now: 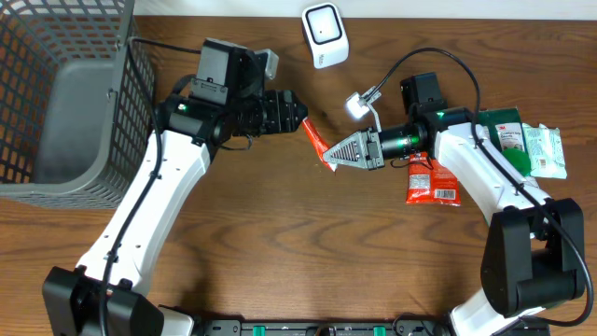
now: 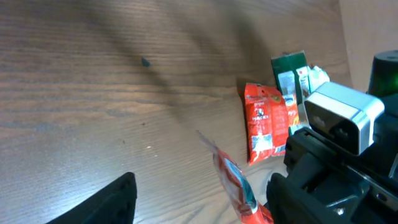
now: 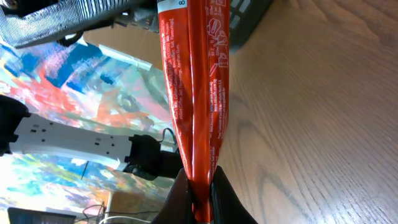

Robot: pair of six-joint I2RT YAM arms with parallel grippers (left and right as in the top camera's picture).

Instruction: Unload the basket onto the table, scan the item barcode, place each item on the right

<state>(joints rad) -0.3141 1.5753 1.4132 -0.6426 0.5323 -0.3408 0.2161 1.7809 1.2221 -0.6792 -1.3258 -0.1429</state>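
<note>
Right wrist view crops red packet (image 3: 196, 93) at top.

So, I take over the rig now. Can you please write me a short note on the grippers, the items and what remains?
Right gripper: shut on a red snack packet, lifted between the two arms.
Left gripper: open at the packet's upper end, not gripping it.
White barcode scanner: at the far table edge, apart from the packet.
Second red packet and green packets: on the table by the right arm.
Done: one packet picked up.
Left: present its barcode to the scanner.
</note>
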